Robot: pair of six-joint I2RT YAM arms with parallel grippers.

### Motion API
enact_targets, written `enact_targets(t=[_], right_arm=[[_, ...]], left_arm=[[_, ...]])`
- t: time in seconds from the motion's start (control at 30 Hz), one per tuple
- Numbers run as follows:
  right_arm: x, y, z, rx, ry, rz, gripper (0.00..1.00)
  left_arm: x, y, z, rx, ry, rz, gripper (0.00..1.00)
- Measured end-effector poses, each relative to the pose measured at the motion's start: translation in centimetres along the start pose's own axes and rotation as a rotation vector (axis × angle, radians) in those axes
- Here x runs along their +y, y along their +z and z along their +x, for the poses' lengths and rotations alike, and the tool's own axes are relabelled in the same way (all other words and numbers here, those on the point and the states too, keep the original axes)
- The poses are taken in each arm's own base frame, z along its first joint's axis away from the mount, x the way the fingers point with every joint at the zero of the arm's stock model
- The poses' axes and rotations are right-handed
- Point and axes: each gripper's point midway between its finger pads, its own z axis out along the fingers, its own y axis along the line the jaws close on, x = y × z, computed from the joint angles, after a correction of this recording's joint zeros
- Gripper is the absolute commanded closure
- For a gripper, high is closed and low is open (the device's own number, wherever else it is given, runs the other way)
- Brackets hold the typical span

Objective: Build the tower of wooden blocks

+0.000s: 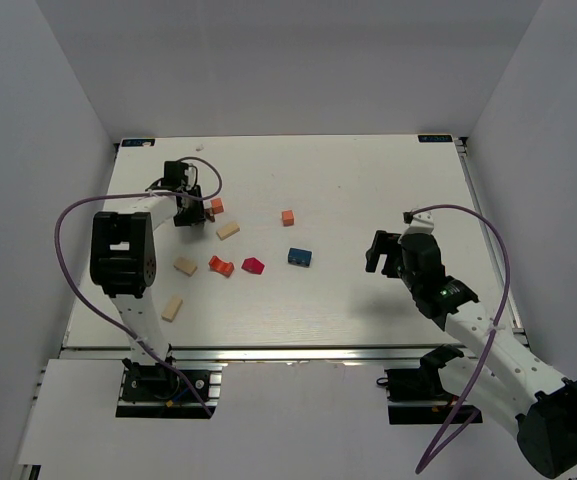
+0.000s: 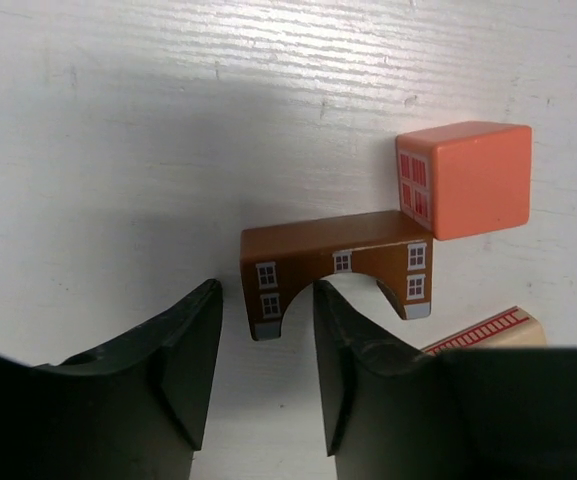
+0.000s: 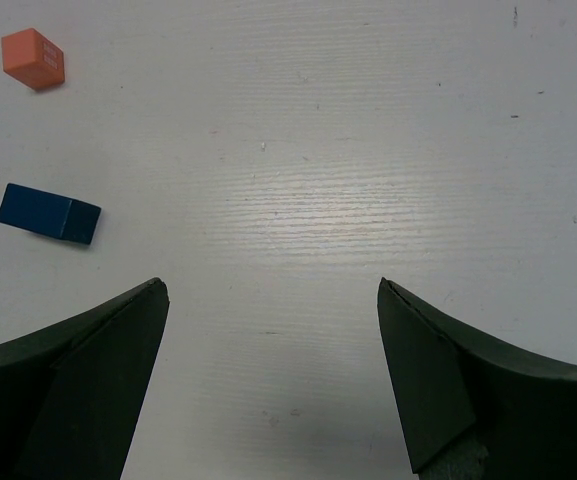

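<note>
A white table [image 1: 368, 180] carries the scattered wooden blocks [image 1: 253, 265] of a tower with nothing stacked, each piece lying singly on the surface. The left arm [image 1: 123, 250] reaches to the far-left part of the table, while the right arm [image 1: 488, 340] angles in over the bare right side. The right gripper [image 1: 380, 252] hangs with its jaws spread wide, nothing between them; in its wrist view the right gripper [image 3: 268, 285] frames bare tabletop, with the blue block [image 3: 48, 214] and an orange cube [image 3: 33, 58] well apart to its left. The left gripper [image 1: 190, 212] is set low over the table, jaws narrowly parted. In the left wrist view, the left gripper [image 2: 266, 290] straddles one leg of the brown arch block [image 2: 338, 245]: one fingertip lies just outside the leg with a strip of table showing between them, and the other sits in the arch's opening. A second orange cube [image 2: 473, 180] touches the arch's far corner, and a tan block [image 2: 488, 328] lies just beside it. Two more tan blocks [image 1: 185, 266] [image 1: 172, 308] and a red-orange piece [image 1: 220, 265] lie nearer the left arm's base.
</note>
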Motion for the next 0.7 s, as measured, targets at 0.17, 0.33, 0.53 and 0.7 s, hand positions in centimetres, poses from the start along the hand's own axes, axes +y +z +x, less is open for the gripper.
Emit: enact_targets(t=[0.17, 0.33, 0.53, 0.7], right_arm=[[-0.1, 0.0, 0.0, -0.001, 0.0, 0.003, 0.11], [0.0, 0.0, 0.0, 0.002, 0.0, -0.002, 0.11], [0.2, 0.1, 0.2, 0.011, -0.001, -0.013, 0.11], [0.2, 0.1, 0.3, 0.015, -0.004, -0.018, 0.11]], left_arm=[[0.0, 0.3, -0.5, -0.011, 0.005, -0.001, 0.59], [-0.1, 0.7, -0.8, -0.02, 0.009, 0.001, 0.71], [-0.1, 0.8, -1.1, -0.036, 0.033, 0.005, 0.88], [-0.1, 0.3, -0.6, -0.052, 0.073, 0.023, 1.0]])
